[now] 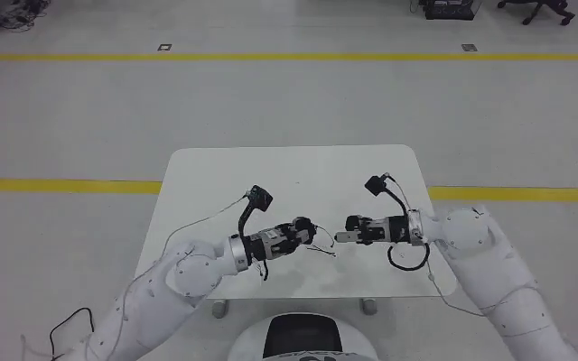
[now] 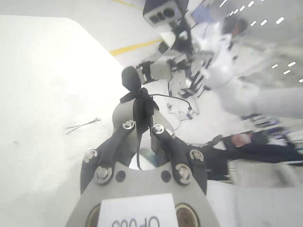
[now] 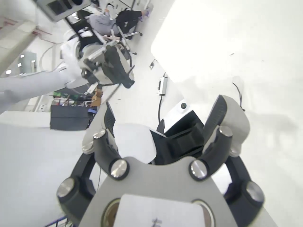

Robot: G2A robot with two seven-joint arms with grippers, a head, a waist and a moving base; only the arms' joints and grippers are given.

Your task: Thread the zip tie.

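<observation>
A black zip tie [image 2: 141, 109] is pinched between the fingers of my left gripper [image 2: 142, 128], which is shut on it; its end sticks out past the fingertips toward the other arm. In the top view the left gripper [image 1: 305, 229] hovers over the near middle of the white table [image 1: 289, 180]. My right gripper [image 1: 347, 236] faces it a short gap away. In the right wrist view that gripper [image 3: 163, 114] is open with nothing between its fingers, and the left gripper [image 3: 118, 72] shows farther off.
Two loose zip ties [image 2: 82, 125] lie on the table under and beside the grippers, one seen as a thin black strand [image 3: 238, 93]. They show faintly between the grippers from above [image 1: 323, 250]. The table's near edge [image 1: 298, 296] is some way from both wrists.
</observation>
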